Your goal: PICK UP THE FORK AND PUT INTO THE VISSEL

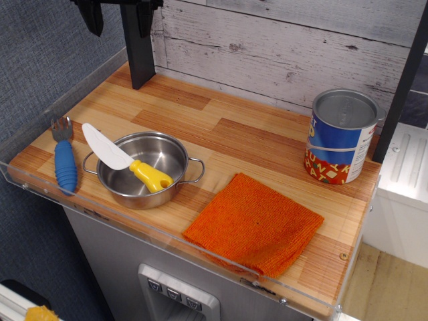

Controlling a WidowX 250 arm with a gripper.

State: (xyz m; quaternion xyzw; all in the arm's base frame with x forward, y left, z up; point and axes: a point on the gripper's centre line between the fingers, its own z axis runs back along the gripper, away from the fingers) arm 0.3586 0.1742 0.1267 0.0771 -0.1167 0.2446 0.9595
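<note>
Fork (64,159) lay flat at the counter's (241,137) left end, near the front-left corner, tines pointing toward the back, handle toward the front. It sat just beside the pot (142,168), apart from it as far as I could tell. The pot stood left of centre near the front edge, and a knife (127,164) already rested across it, yellow handle inside, white blade sticking out over the rim toward the fork. An orange cloth (254,224) lay near the front edge to the right, and a can (341,136) stood at the right end toward the back.

My end effector (119,15) hung high over the back-left corner, well apart from everything; I saw two dark fingers with a gap between them, holding nothing. I judged the task not yet started: the reach was the step in hand. The next move called for travelling forward and down over the blue handle, fingers set across its width. I would have watched the knife blade close by, and the clear wall along the front edge.
</note>
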